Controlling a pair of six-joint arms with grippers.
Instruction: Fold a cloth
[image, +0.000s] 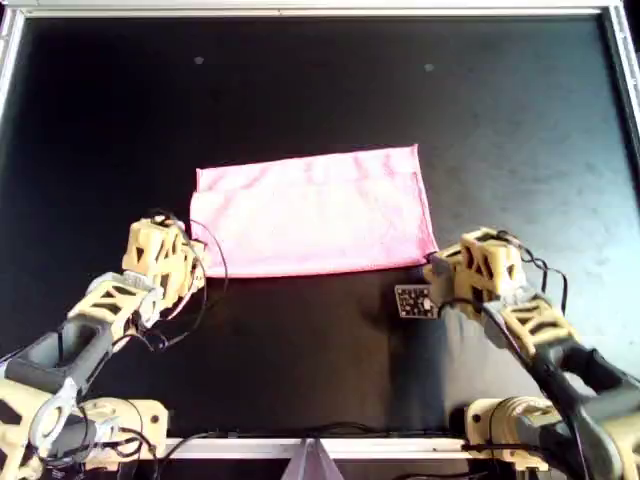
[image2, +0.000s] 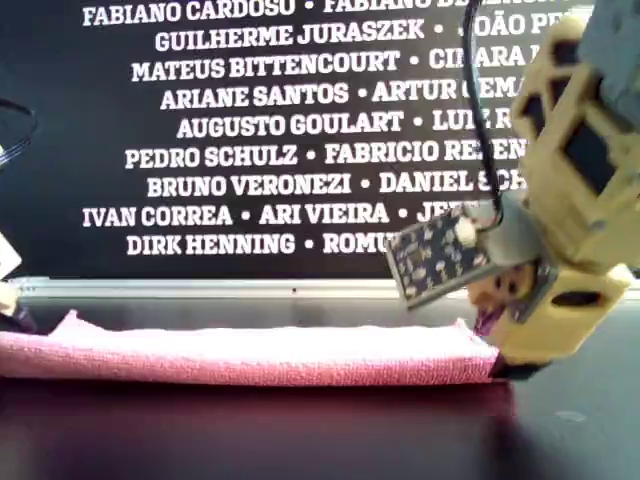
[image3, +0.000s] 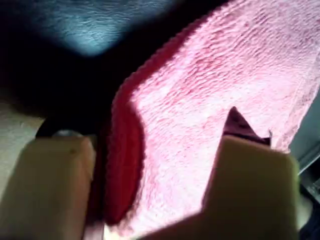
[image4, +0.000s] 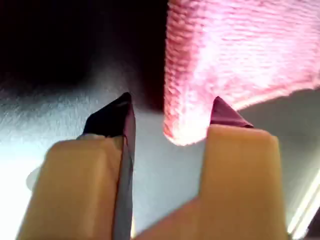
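The cloth (image: 315, 212) lies flat on the black table as a pink, doubled-over rectangle, with its folded edge toward the arms. My left gripper (image: 197, 265) is at the cloth's near corner on the overhead view's left. In the left wrist view it is open (image3: 150, 130), and the cloth (image3: 200, 100) runs between its fingers. My right gripper (image: 434, 270) is at the near corner on the overhead view's right. It is open too (image4: 171, 100), straddling the corner of the cloth (image4: 235, 55). In the exterior view the cloth (image2: 250, 355) is a low pink band, with the right gripper (image2: 505, 362) at its end.
A small printed tag (image: 412, 300) hangs beside the right gripper. The black table (image: 320, 90) has a metal frame (image: 310, 10) around it. A wall banner of white names (image2: 260, 130) stands behind the table in the exterior view.
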